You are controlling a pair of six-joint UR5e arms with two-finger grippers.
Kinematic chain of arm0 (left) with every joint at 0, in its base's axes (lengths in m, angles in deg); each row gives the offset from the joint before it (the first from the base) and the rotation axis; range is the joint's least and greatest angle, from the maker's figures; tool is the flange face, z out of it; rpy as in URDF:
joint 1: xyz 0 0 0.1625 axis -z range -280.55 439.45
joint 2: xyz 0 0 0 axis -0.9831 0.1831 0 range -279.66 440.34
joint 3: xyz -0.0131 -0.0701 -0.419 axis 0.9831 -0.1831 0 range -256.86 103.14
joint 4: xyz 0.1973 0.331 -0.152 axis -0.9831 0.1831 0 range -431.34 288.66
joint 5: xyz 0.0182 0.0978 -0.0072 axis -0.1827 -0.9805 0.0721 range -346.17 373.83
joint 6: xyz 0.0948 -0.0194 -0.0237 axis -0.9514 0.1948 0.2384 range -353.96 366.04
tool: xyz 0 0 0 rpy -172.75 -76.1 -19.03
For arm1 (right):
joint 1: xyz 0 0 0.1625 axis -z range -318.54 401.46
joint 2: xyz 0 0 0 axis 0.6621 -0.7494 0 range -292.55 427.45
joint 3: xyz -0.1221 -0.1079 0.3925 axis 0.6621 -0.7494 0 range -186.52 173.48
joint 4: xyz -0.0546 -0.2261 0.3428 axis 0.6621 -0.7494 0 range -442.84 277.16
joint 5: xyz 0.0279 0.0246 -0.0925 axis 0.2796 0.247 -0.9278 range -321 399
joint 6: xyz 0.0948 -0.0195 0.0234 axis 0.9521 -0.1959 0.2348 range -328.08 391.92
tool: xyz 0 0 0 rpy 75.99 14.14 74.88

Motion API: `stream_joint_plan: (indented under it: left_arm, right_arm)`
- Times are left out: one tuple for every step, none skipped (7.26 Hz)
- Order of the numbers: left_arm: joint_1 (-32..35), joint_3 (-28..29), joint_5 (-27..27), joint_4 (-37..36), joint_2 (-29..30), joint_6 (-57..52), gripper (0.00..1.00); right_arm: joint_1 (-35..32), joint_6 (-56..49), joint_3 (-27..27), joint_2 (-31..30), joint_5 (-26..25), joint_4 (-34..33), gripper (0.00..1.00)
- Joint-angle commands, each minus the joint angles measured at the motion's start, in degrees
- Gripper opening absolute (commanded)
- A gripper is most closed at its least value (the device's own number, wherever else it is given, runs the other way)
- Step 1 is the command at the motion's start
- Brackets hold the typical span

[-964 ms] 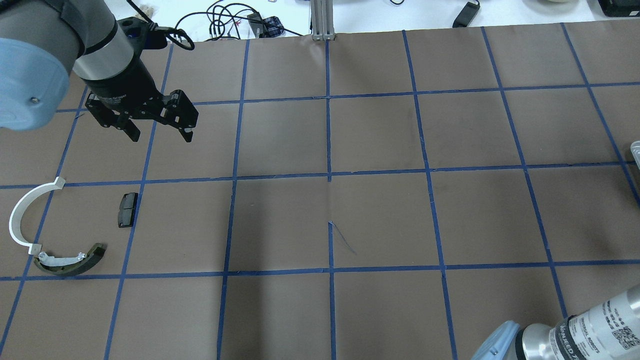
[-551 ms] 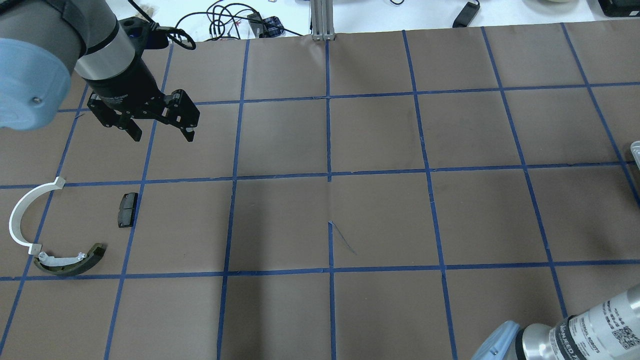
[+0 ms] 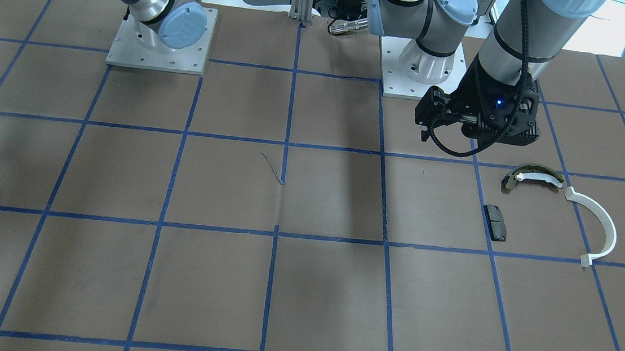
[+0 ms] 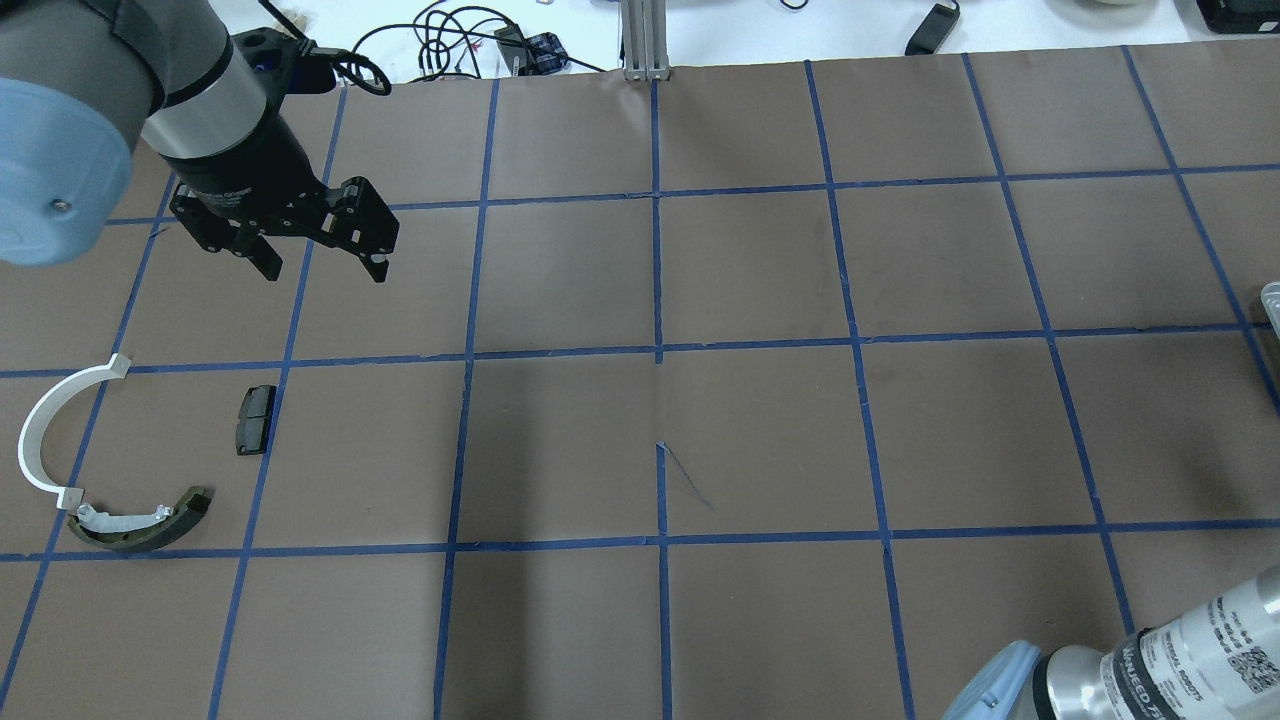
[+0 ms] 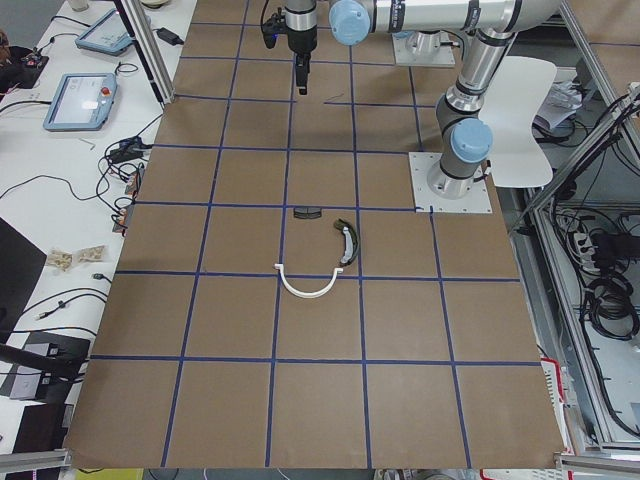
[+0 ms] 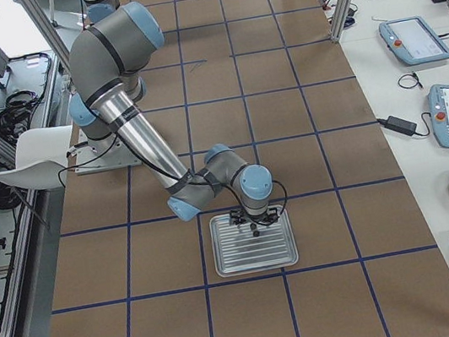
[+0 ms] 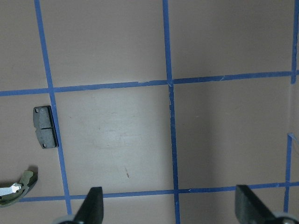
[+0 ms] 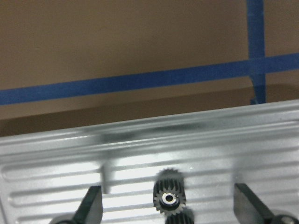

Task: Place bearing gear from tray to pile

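The bearing gear (image 8: pixel 169 197), small, dark and toothed, lies on the ribbed metal tray (image 8: pixel 70 154), with a second gear (image 8: pixel 181 217) just below it. My right gripper (image 8: pixel 168 191) is open, low over the tray (image 6: pixel 255 253), with its fingers either side of the gear. The pile lies at the table's left: a white arc (image 4: pixel 40 430), an olive-and-white shoe (image 4: pixel 140 525) and a black pad (image 4: pixel 255 418). My left gripper (image 4: pixel 322 265) is open and empty, held above the table beyond the pad (image 7: pixel 45 127).
Cables (image 4: pixel 440 40) and an aluminium post (image 4: pixel 645 40) stand at the table's far edge. The arm bases (image 3: pixel 160 38) sit on the robot's side. Tablets (image 6: pixel 418 39) lie on the side bench. The tray's corner (image 4: pixel 1272 300) shows at the right edge.
My left gripper has hardly shifted and stays open. The pile's parts have not moved.
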Motion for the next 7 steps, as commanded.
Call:
stream_joint_plan:
  left_arm:
    - [0.0, 0.0, -0.3, -0.1, 0.4, -0.2, 1.0]
    - [0.0, 0.0, -0.3, -0.1, 0.3, -0.2, 1.0]
    - [0.0, 0.0, -0.3, -0.1, 0.2, -0.2, 1.0]
    - [0.0, 0.0, -0.3, -0.2, -0.1, -0.2, 1.0]
    - [0.0, 0.0, -0.3, -0.2, 0.1, -0.2, 1.0]
    - [0.0, 0.0, -0.3, -0.2, 0.1, -0.2, 1.0]
    - [0.0, 0.0, -0.3, -0.2, -0.1, -0.2, 1.0]
  right_arm:
    - [0.0, -0.1, 0.0, 0.1, -0.1, -0.2, 0.46]
    - [0.0, 0.1, 0.0, 0.1, -0.4, -0.2, 0.27]
    - [0.0, 0.2, -0.1, 0.0, -0.4, -0.2, 0.13]
    - [0.0, 0.4, 0.0, -0.3, -0.4, -0.2, 0.02]
    - [0.0, 0.7, 0.0, -0.3, -0.5, -0.1, 0.0]
    - [0.0, 2.1, 0.0, -0.7, -0.5, 0.5, 0.0]
    - [0.0, 7.6, 0.1, -1.4, -0.5, 1.5, 0.0]
